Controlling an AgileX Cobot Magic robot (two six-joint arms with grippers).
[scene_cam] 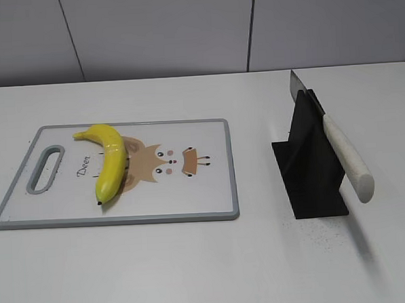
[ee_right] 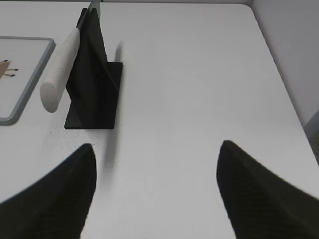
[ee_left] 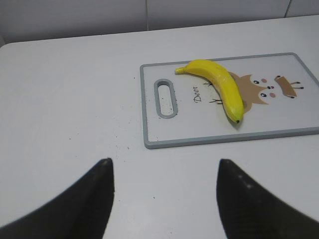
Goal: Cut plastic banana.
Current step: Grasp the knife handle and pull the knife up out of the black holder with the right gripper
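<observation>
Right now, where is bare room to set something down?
Free: the table in front of the cutting board, and the strip between it and the knife stand. The board's left half is crowded by the banana.
</observation>
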